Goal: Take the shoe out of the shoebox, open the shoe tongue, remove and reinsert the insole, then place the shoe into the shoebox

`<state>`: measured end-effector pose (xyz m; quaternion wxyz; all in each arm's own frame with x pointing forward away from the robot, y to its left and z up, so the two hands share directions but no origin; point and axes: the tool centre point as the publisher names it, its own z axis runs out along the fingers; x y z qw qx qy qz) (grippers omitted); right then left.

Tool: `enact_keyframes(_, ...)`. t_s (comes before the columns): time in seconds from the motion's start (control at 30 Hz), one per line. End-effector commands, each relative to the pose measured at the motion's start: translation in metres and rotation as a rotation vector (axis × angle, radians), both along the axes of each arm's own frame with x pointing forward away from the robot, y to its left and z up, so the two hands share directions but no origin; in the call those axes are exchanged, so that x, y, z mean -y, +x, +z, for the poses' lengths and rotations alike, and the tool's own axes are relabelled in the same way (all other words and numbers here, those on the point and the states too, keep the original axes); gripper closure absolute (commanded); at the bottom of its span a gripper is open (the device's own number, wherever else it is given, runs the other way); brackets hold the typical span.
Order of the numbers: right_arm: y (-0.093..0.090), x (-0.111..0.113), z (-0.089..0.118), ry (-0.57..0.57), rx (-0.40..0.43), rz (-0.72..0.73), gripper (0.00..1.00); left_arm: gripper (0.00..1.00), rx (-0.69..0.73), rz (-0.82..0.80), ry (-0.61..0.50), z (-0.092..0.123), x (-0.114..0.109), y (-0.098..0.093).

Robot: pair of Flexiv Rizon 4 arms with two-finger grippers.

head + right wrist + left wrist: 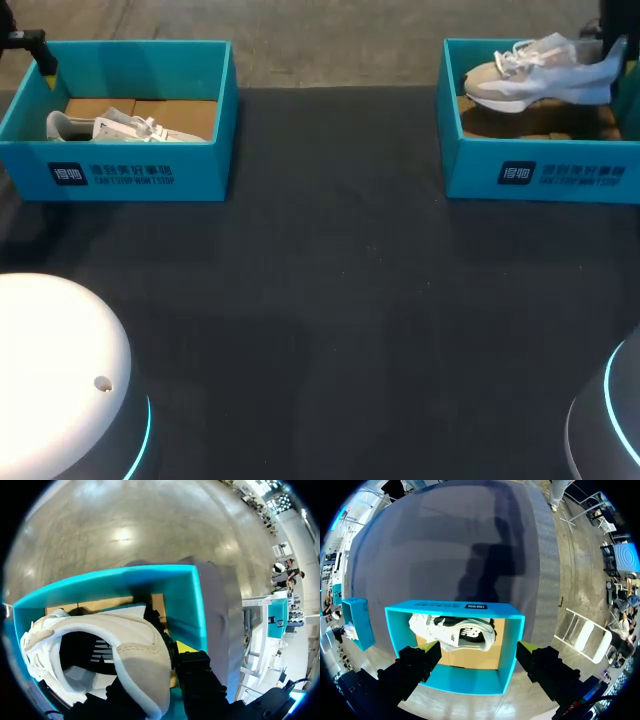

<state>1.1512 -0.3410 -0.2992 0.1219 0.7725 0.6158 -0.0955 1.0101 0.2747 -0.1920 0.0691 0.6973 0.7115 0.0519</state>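
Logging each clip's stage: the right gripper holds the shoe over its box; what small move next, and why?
Probably lift the shoe slightly higher before bringing it over the table: the right gripper is shut on its heel, but it hardly looks clear of the right shoebox.

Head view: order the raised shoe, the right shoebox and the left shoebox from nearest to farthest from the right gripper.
1. The raised shoe, gripped at its heel by the right gripper.
2. The right shoebox, directly beneath the gripper.
3. The left shoebox, across the table on the left side.
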Motion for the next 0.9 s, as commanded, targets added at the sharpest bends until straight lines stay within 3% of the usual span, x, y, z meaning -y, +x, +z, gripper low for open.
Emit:
enact_keyframes(0.03, -0.013, -0.002, 0.025, -0.018, 0.044, 0.007, 1.00, 0.00, 0.002, 0.000, 0.002, 0.000, 0.000, -0.001)
enact_keyframes(0.53, -0.017, -0.002, 0.102, -0.082, 0.096, 0.005, 1.00, 0.00, 0.002, 0.000, 0.002, 0.000, 0.000, -0.001)
enact_keyframes(0.7, -0.029, -0.009, 0.129, -0.098, 0.112, -0.001, 1.00, 0.00, 0.002, 0.000, 0.002, 0.000, 0.000, -0.001)
enact_keyframes(0.9, -0.052, -0.030, 0.146, -0.102, 0.110, 0.010, 1.00, 0.00, 0.002, 0.000, 0.002, 0.000, 0.000, -0.001)
